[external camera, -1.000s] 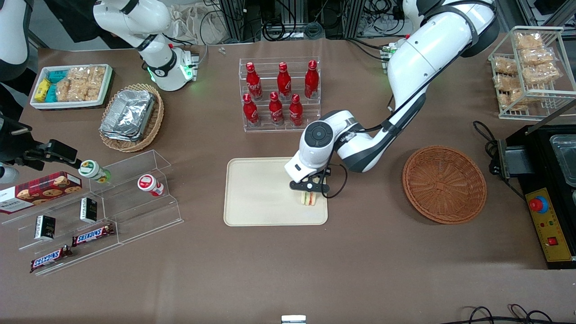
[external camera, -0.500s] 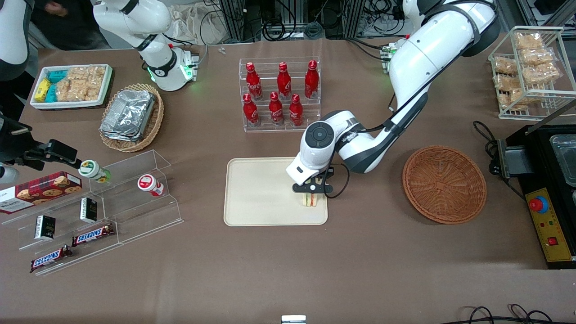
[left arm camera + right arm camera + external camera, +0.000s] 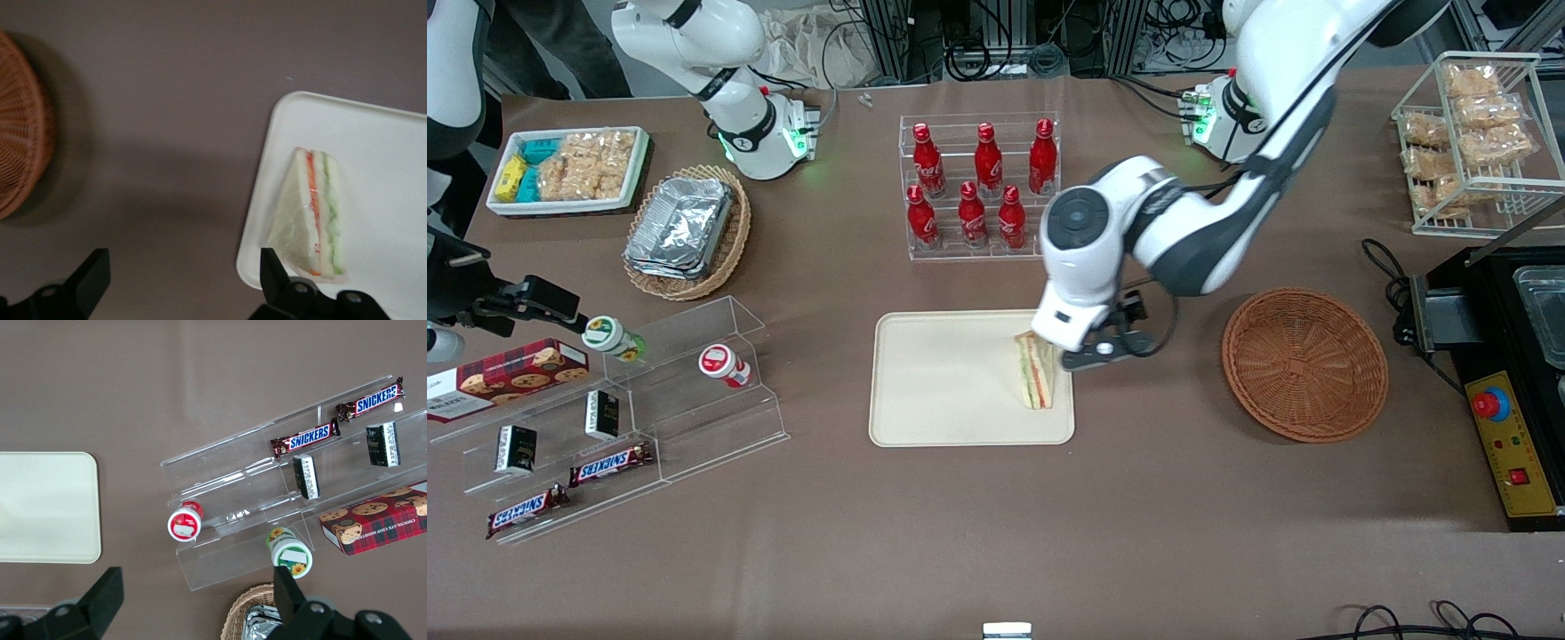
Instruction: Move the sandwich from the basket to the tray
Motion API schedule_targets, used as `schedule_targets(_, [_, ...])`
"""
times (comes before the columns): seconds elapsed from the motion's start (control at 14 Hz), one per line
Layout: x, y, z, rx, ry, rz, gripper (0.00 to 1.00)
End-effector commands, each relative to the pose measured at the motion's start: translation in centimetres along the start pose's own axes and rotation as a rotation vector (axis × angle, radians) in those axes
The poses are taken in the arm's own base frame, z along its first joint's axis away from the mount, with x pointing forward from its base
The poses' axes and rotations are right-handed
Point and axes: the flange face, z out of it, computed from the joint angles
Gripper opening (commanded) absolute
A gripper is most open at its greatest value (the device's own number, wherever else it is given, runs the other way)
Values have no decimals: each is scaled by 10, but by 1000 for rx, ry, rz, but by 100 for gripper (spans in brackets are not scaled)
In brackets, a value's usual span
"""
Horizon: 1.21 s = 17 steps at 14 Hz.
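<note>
The sandwich (image 3: 1034,373) (image 3: 313,213), a pale wedge with orange-red and green filling, lies on the cream tray (image 3: 943,382) (image 3: 393,167), close to the tray edge nearest the basket. My left gripper (image 3: 1094,354) (image 3: 180,280) hangs above the bare table just off that tray edge, between sandwich and basket. It is open and holds nothing; one finger (image 3: 275,273) hovers over the tray's corner. The round reddish-brown basket (image 3: 1304,364) (image 3: 20,160) sits empty toward the working arm's end of the table.
A clear rack of red bottles (image 3: 978,187) stands farther from the front camera than the tray. Toward the parked arm's end are an acrylic shelf (image 3: 631,400) of snacks, an oval basket of foil containers (image 3: 685,229) and a white bin (image 3: 569,169). A wire rack (image 3: 1476,142) and a black control box (image 3: 1507,391) stand past the round basket.
The gripper, down over the sandwich a second ago, has lifted and swung off toward the basket. The sandwich stays on the tray, now uncovered.
</note>
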Motion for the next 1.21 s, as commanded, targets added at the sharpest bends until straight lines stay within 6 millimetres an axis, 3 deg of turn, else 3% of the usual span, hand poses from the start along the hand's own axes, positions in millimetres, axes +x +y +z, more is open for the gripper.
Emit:
schedule_targets(0.0, [24,-43,-10,-19,-88,-89,100])
schedule_targets(0.29, [35,-84,-34,53,-101,-99,100])
schedule_targets(0.57, [77,-141,-37,56,-97,-111,100])
schedule_targets(0.71, [96,-182,-41,67,-110,-74,100])
schedule_targets(0.93, [113,-224,-45,68,-124,-33,100])
schedule_targets(1.14, [120,-244,-48,65,-134,26,100])
